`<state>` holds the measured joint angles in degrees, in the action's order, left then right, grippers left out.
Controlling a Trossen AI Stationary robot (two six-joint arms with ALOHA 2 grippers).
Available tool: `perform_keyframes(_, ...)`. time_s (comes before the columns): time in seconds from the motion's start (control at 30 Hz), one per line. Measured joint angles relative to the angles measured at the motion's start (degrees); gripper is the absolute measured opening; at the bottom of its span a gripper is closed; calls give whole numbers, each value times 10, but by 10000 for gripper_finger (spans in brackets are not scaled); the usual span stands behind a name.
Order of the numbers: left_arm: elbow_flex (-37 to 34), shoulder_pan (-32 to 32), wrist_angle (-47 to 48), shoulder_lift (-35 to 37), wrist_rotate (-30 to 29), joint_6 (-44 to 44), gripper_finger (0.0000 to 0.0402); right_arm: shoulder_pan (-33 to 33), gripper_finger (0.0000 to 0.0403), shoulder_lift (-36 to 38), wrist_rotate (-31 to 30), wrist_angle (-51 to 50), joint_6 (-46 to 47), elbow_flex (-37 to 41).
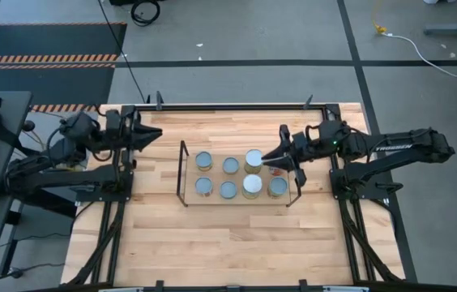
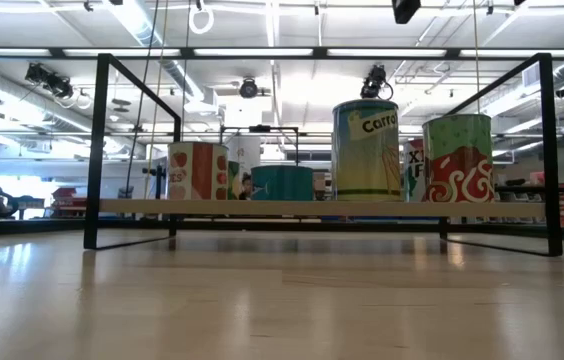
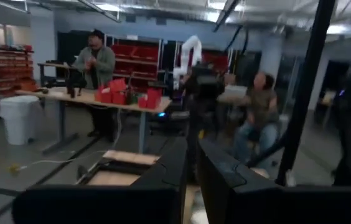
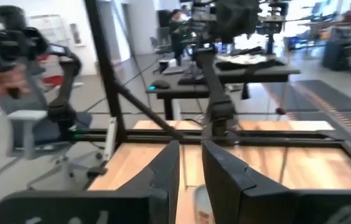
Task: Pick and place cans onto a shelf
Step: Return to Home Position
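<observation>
The shelf (image 1: 183, 174) stands mid-table, a light wood base (image 2: 262, 207) between dark wire end frames. Several cans stand on it in two rows, among them a white-topped one (image 1: 254, 158) and a blue-grey one (image 1: 203, 160). In the low view a tall green "Carrot" can (image 2: 366, 150) and a red-and-green can (image 2: 457, 158) stand on the base. My right gripper (image 1: 264, 156) (image 4: 190, 152) is part open and empty above the shelf's right part, partly hiding a reddish can (image 1: 277, 169). My left gripper (image 1: 160, 133) (image 3: 192, 146) is shut, left of the shelf.
The black metal frame (image 1: 237, 106) runs round the tabletop. Bare wood (image 1: 228, 243) lies between the shelf and the near edge. People sit and stand at tables in the room beyond (image 3: 98, 62).
</observation>
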<state>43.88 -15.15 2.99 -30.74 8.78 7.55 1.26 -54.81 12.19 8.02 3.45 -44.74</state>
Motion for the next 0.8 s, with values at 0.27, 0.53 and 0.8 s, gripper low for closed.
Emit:
perform_keyframes(0.27,-95,0,0,69,19,-66,41,14,77,29,83,3,7,22)
perform_keyframes(0.53,-113,0,25,91,35,59,41,19,77,109,64,4,7,95)
perform_keyframes(0.8,-113,0,1,90,143,2,41,19,77,200,59,37,29,139)
